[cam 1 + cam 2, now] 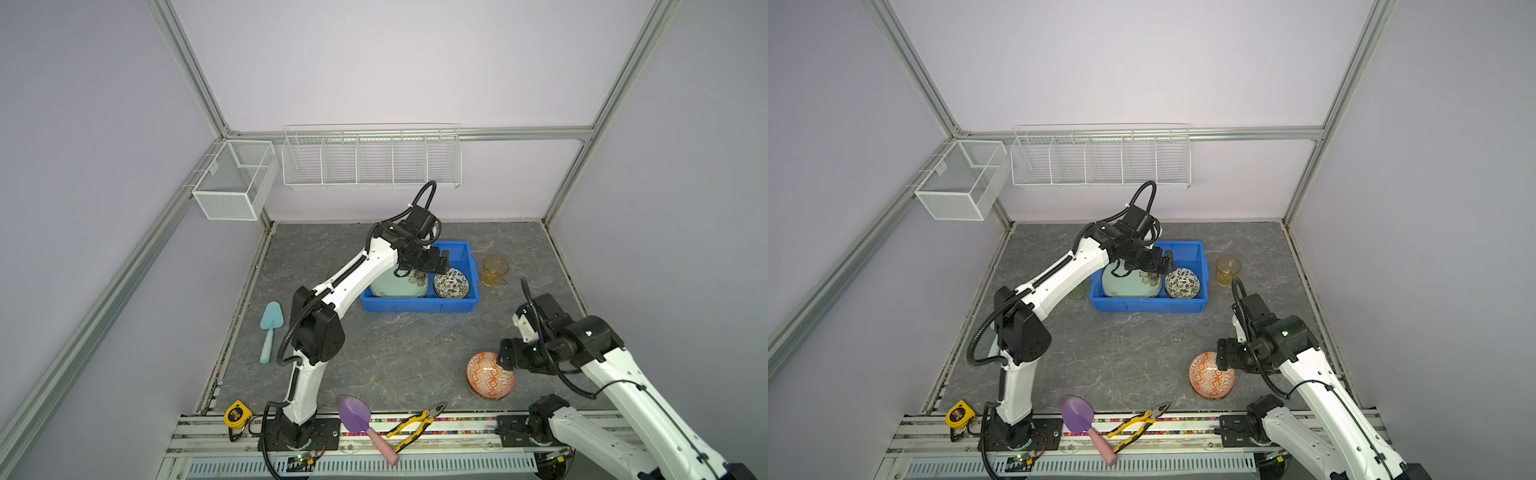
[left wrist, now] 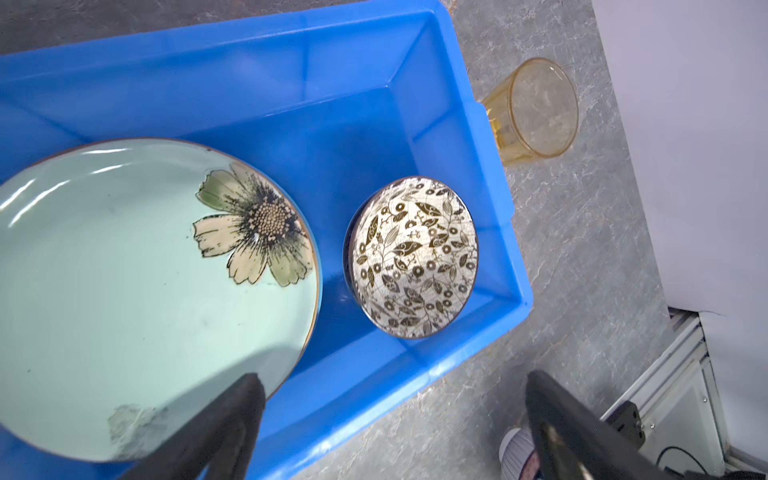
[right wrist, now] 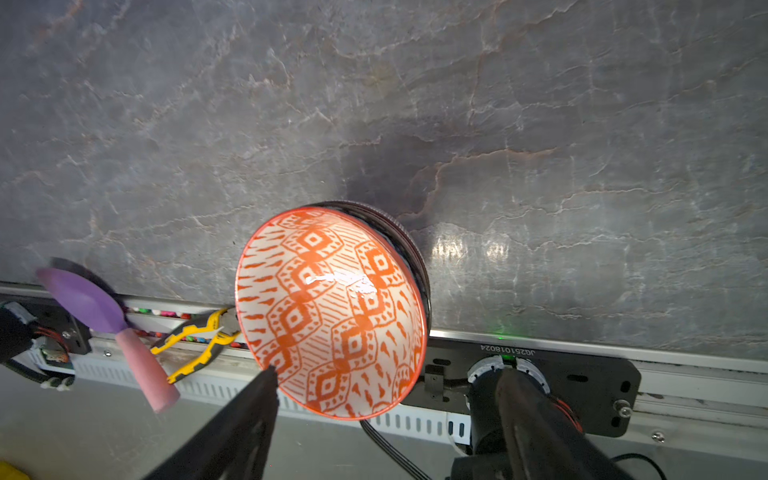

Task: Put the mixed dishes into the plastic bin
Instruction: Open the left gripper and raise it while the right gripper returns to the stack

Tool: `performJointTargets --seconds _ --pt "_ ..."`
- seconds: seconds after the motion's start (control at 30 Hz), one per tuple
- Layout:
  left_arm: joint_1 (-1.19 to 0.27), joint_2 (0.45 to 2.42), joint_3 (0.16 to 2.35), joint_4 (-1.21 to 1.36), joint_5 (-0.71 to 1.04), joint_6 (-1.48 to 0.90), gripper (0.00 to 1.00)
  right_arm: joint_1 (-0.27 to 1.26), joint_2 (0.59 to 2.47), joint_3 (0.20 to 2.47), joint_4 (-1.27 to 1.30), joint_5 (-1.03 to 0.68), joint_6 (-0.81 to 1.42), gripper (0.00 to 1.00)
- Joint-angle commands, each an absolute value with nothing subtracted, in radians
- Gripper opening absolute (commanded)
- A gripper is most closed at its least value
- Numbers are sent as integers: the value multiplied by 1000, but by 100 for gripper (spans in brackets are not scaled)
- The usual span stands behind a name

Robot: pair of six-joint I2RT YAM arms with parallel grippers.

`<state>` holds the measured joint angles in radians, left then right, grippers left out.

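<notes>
Blue plastic surrounds the dishes already put away: the plastic bin holds the pale green flower plate and, just beside it and not touching, the leaf bowl. The left gripper hangs above the bin with its fingers spread wide and nothing between them. In the left wrist view one finger shows over the plate's near edge, and the other shows against the grey table past the bin's long wall. The leaf bowl lies ahead of the gap between the fingers. The amber tumbler stands upright on the table farther ahead, just outside the bin's end wall. Both top views show this gripper over the middle of the bin. The right gripper is down at the orange-patterned bowl, well apart from the bin, with its fingers wide apart. One fingertip is at the bowl's rim, though I cannot tell whether it touches, and the other stands clear on the opposite side, so the near part of the bowl lies between them, ungripped. The bowl is tilted and sits on a dark ribbed dish. Off to the side of the rim finger, the purple trowel and yellow-handled pliers lie on the front rail.
</notes>
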<state>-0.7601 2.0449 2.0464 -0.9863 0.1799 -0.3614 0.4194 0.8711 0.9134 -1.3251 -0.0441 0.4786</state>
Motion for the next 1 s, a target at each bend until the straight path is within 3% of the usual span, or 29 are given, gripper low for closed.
performJointTargets --seconds 0.0,0.37,0.97 --pt "-761 2011 1976 -972 158 -350 98 416 871 885 -1344 -60 492 75" --pt "-760 1952 1875 -925 205 -403 98 420 900 807 -1292 -88 497 52" --pt "-760 1958 1865 -914 231 -407 98 435 932 772 -1257 -74 512 37"
